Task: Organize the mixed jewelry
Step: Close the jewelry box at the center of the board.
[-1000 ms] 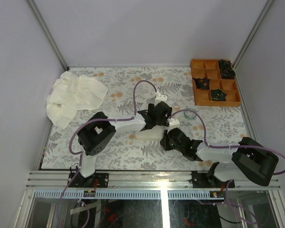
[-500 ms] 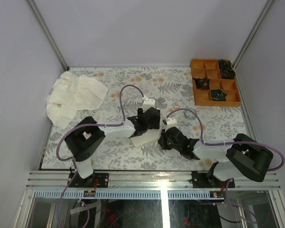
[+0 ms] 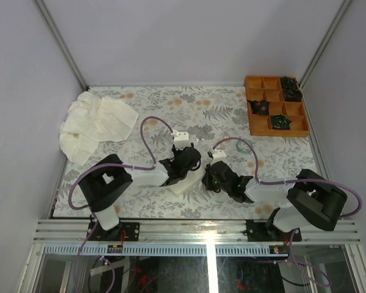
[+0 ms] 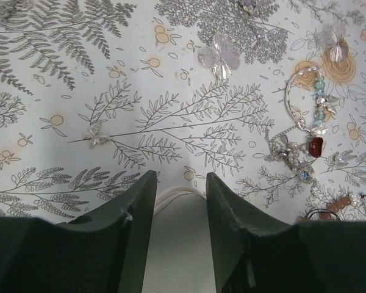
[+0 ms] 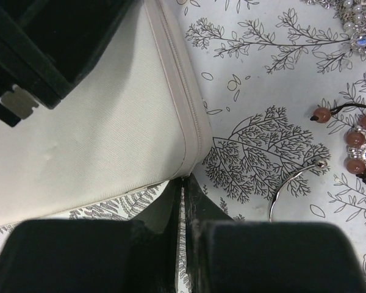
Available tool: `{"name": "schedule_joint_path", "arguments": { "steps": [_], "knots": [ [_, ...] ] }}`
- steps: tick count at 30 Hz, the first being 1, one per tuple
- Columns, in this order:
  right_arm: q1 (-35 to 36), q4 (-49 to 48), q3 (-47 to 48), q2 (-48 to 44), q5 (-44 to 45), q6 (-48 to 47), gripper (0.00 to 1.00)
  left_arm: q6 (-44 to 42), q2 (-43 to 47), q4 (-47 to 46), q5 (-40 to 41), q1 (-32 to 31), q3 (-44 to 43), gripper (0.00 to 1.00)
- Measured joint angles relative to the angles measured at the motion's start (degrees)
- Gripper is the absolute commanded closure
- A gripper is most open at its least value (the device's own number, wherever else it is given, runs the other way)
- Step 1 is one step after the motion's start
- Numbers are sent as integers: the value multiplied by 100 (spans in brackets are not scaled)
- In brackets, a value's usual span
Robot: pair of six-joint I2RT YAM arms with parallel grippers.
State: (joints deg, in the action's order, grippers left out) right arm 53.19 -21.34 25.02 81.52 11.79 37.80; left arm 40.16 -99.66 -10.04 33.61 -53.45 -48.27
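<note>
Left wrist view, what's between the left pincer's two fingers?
The rounded end of the beige jewelry box lies between the fingers of the left pincer, shown in the left wrist view.

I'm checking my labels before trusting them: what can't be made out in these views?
Top view: jewelry too small to tell apart.
Left wrist: beige box mostly behind left pincer; contact unclear.
Right wrist: shut right pincer hides whether it pinches anything; red beads cut by edge.

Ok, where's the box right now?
Top view: the box lies near the middle of the table, toward the front, straddled by the left gripper, with the right gripper shut at its right corner.
</note>
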Motion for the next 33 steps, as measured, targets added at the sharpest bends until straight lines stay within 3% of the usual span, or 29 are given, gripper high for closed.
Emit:
{"name": "schedule_joint_path", "arguments": {
  "steps": [2,4,8,14,23,29,33],
  "knots": [
    [0,24,9,0,13,35,100,61,15,-240,219,-81,157,59],
    [0,39,11,0,28,66,100,107,9,-560,466,-177,326,45],
    [0,74,24,0,79,127,100,122,-98,-1145,1008,-487,518,34],
    [0,87,26,2,177,164,100,-105,-46,-1335,1670,-887,761,32],
    [2,-28,59,61,160,234,100,31,1047,-1152,1893,-1390,1794,34],
    [2,-24,66,66,160,258,100,-101,1141,-883,2159,-1591,1762,31],
    [2,-4,66,61,164,330,100,72,1237,-151,2277,-1593,1497,32]
  ]
}}
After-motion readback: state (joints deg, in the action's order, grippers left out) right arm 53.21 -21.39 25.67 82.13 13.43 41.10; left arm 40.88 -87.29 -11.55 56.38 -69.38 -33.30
